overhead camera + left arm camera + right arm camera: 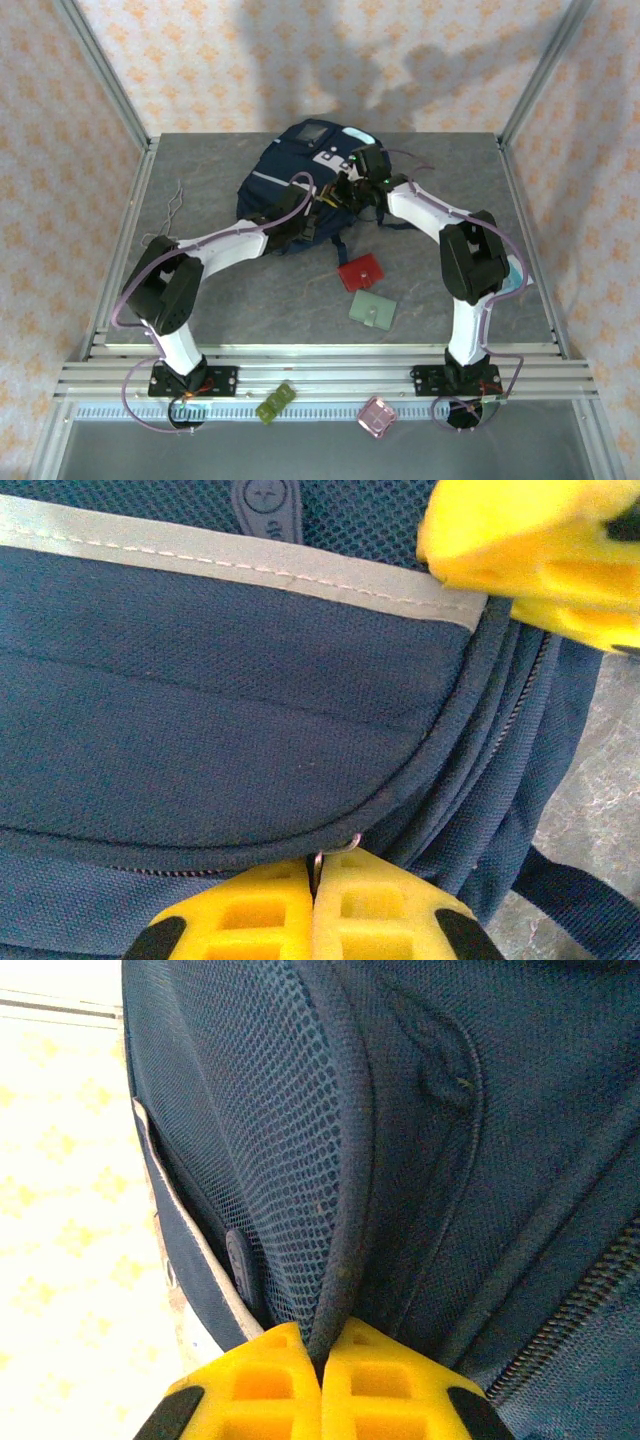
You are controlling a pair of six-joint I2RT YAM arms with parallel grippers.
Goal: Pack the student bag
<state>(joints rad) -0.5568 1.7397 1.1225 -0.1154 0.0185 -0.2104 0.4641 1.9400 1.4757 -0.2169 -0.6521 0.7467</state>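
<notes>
At the near edge of the grey stone-pattern table (230, 310), on the aluminium rail, we see a small flat green block (274, 402) and, to its right, a small pink translucent box (376, 414). They lie near each other, between the two arm bases.

A little farther, on the open table between the arms, lies a flat grey-green wallet (372, 310). Just behind it lies a flat red wallet (361, 272). The two are close, but we cannot tell if they touch.

Behind them, in the far middle of the table, lies the student bag (290, 180), a large navy-blue fabric backpack with a grey-white stripe and white and grey patches. Both arms reach to it.

The left gripper (314, 880) is at the lower front of the bag. Its yellow fingers (250, 915) are pressed together, and a small metal zipper ring (335, 850) comes out from the seam between their tips, so it is pinched there. Above it runs the curved zipper line of the front pocket.

The right gripper (320, 1345) is at the bag a bit farther back. Its yellow fingers (390, 1380) are also pressed together, and they pinch a piped edge of the navy fabric beside the blue mesh panel (270, 1160). From the left wrist this gripper appears at the upper right, over the stripe.

On the far left of the table lies a thin bent wire (175, 205), well apart from the bag.
</notes>
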